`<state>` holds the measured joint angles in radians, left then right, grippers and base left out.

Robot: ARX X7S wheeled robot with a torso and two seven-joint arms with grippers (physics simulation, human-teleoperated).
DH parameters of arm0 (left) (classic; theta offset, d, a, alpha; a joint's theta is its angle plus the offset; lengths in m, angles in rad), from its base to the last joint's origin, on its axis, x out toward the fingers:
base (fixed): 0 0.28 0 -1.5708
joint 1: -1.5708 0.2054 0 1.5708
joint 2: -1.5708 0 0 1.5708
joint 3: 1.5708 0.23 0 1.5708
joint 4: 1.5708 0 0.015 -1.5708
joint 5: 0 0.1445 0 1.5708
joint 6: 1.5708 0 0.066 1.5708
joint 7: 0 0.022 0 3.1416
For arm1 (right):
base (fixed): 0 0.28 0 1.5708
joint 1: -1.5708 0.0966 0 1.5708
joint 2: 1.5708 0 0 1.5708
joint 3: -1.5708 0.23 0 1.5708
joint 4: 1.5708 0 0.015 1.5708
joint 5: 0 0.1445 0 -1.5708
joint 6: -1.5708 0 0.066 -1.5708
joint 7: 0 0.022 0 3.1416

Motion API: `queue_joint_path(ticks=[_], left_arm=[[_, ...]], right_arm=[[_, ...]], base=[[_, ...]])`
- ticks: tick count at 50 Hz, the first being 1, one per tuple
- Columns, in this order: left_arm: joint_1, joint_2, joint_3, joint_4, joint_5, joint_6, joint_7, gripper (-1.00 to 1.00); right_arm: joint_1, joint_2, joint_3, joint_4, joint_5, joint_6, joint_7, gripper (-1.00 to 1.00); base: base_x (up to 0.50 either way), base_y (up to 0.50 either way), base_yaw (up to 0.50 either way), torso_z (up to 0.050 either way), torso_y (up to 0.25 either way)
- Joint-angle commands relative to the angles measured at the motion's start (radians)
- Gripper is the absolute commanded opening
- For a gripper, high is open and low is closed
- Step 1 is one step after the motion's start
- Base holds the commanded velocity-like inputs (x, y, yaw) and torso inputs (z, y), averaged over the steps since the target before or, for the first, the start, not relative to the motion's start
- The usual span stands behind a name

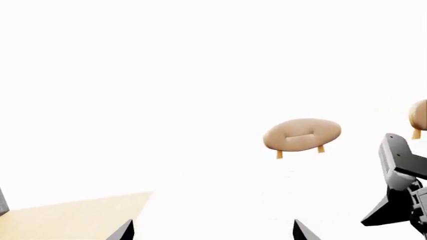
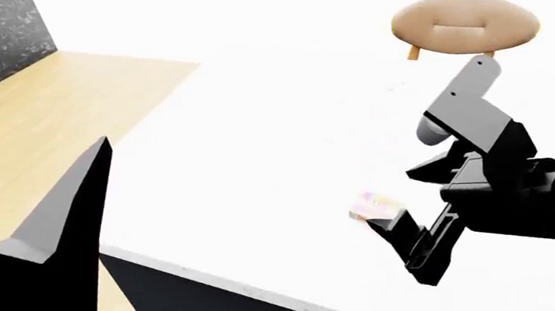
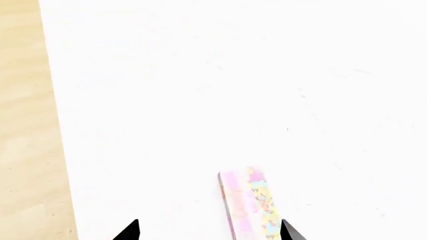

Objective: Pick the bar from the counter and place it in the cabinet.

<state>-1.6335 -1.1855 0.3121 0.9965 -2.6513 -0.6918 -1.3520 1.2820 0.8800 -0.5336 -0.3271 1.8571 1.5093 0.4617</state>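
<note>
Your right gripper (image 3: 208,231) hangs low over the counter (image 2: 254,127), fingers spread, with the bar (image 3: 248,202) lying flat on the white top between the two fingertips (image 3: 130,231) that show at the edge of the right wrist view. In that view the packet sits closer to one fingertip than the other, so the straddle looks off-centre. From the head camera the bar (image 2: 375,205) shows as a small pink patch just beside the tip of the right gripper (image 2: 401,247), not far from the counter's near edge. Nothing is pinched yet: the bar is untouched on the surface, and the grasp, the lift and the carry to the cabinet all remain, by this reckoning. The cabinet itself is in none of the views, so the far end of the job cannot be judged from here. Your left gripper (image 1: 213,231) is spread too and holds nothing, its tips framing bare counter, while a tan round stool (image 1: 302,134) stands beyond. The same stool (image 2: 463,24) appears past the right arm in the head view, well apart from the bar.
</note>
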Motion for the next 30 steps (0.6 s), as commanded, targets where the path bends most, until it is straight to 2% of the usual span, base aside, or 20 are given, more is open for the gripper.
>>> queue_joint_path(ticks=[1,9,30], left_arm=[[-0.007,0.006,0.006,-0.001,-0.003,-0.002,-0.005,1.00],[-0.003,0.009,0.008,-0.003,0.002,-0.004,-0.005,1.00],[0.018,-0.006,-0.009,0.000,0.008,-0.004,0.007,1.00]], right_arm=[[-0.008,-0.017,-0.019,0.030,-0.146,-0.011,-0.096,1.00],[-0.042,-0.049,-0.062,0.049,-0.271,-0.043,-0.191,1.00],[-0.043,-0.060,-0.149,0.078,-0.352,-0.056,-0.255,1.00]], base=[[0.00,0.00,0.00,0.000,0.000],[0.00,0.00,0.00,0.000,0.000],[0.00,0.00,0.00,0.000,0.000]])
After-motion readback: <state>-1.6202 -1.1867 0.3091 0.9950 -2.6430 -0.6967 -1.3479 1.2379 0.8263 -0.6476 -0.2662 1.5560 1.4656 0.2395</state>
